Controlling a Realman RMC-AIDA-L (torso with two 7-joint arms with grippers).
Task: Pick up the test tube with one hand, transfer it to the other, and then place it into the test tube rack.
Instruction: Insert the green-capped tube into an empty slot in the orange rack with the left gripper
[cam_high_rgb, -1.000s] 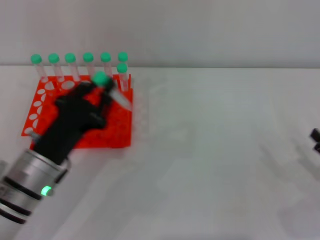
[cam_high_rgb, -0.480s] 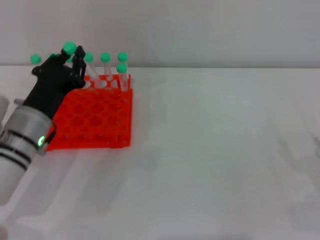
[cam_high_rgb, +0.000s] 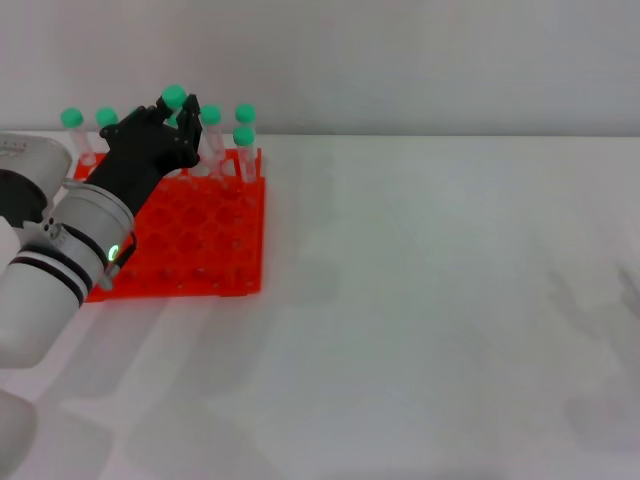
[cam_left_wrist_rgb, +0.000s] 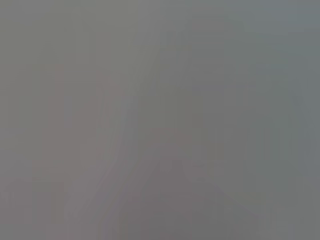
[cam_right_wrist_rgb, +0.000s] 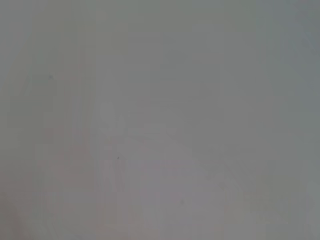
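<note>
1. surface (cam_high_rgb: 430, 300): a pale white, flat area that fills the head view from the 9 o'clock edge to the 3 o'clock edge and carries the rack. both wrist views show only a uniform grey field with no object to tell.
2. left arm (cam_high_rgb: 60, 270): a silver-grey cylindrical wrist with black bands and a lit green indicator. it enters at 8 o'clock and reaches toward 11 o'clock, passing over the 9 o'clock side of the rack.
3. test tube rack (cam_high_rgb: 200, 245): bright orange-red, flat tiers with a grid of round holes, resting on the surface in the 10 o'clock part of the head view.
4. left gripper (cam_high_rgb: 172, 122): black, positioned above the rack's far row at 11 o'clock. the fingers (cam_high_rgb: 190, 110) are clenched around a green-capped tube.
5. right gripper: not visible in the head view; only a faint dark trace lies at the 3 o'clock edge, too slight to identify.
6. other tubes (cam_high_rgb: 244, 135): green-capped clear tubes standing upright in the rack's far rows. two are at the 9 o'clock end, and more are at the 3 o'clock end, just beside the left gripper.
7. test tube (cam_high_rgb: 174, 97): held in the left gripper above the far row of the rack. its green cap shows above the fingers; its clear body is mostly hidden by them, so whether its tip has entered a hole cannot be told.
</note>
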